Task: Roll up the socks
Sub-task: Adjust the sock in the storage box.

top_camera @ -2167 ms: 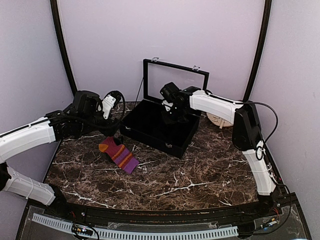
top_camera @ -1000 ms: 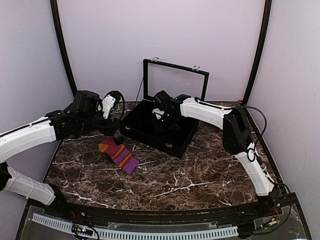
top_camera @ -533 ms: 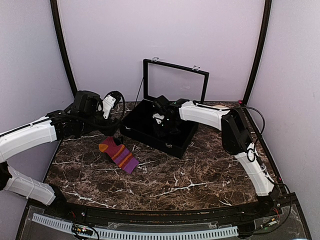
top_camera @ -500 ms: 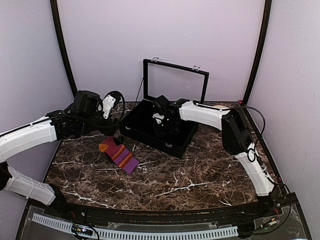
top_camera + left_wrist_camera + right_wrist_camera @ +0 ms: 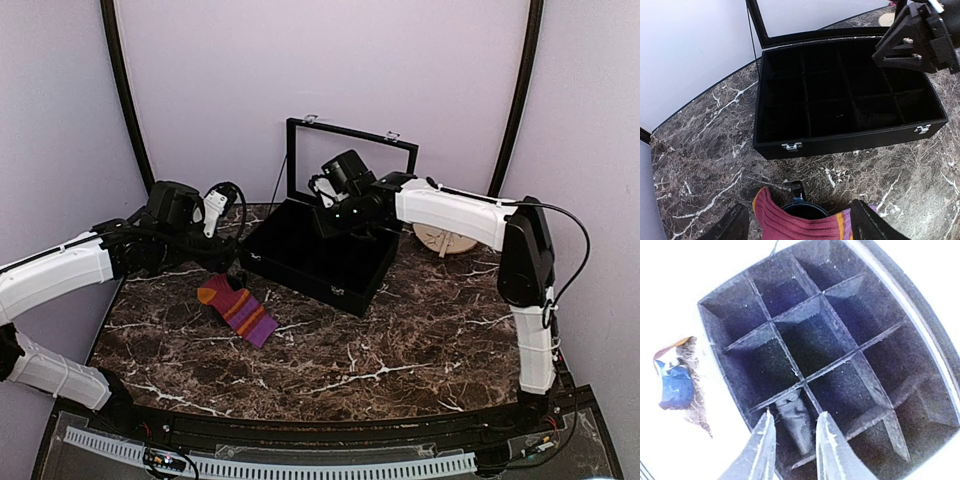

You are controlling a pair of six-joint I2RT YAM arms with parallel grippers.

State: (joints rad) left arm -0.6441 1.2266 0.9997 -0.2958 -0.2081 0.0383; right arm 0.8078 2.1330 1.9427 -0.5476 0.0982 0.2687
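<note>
Low in the right wrist view, I see the black sock (image 5: 794, 424) lying in a box (image 5: 831, 364) compartment below my released right claw (image 5: 795, 415). Left of centre overhead, the striped sock (image 5: 238, 308) lies loose; my left claw (image 5: 797, 209) gapes empty.

Your striped sock (image 5: 238, 310) lies draped over a dark cup-like thing beneath the left claw (image 5: 800, 227). The dark sock (image 5: 797, 430) sits bundled just below the right claw (image 5: 795, 416).
</note>
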